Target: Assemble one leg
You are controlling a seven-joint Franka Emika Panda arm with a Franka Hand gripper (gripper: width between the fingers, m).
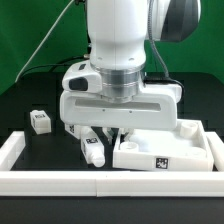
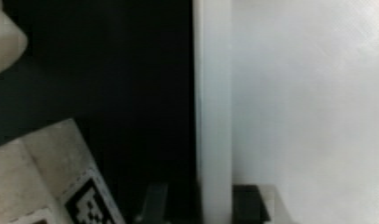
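The only markings are black-and-white square tags, too small to read as writing. One sits on the top of a short, stubby white leg (image 1: 93, 151), which lies on the black table (image 1: 30, 95) just beside the left end of the large white panel (image 1: 175, 140). That panel has its own tag (image 1: 160, 161) on the near edge. A second leg (image 1: 40, 121), also tagged, lies well apart to the left. The gripper (image 1: 103, 133) hangs low, directly above the first leg; whether its fingers are closed cannot be told. A white rail (image 1: 100, 181) runs along the near side.
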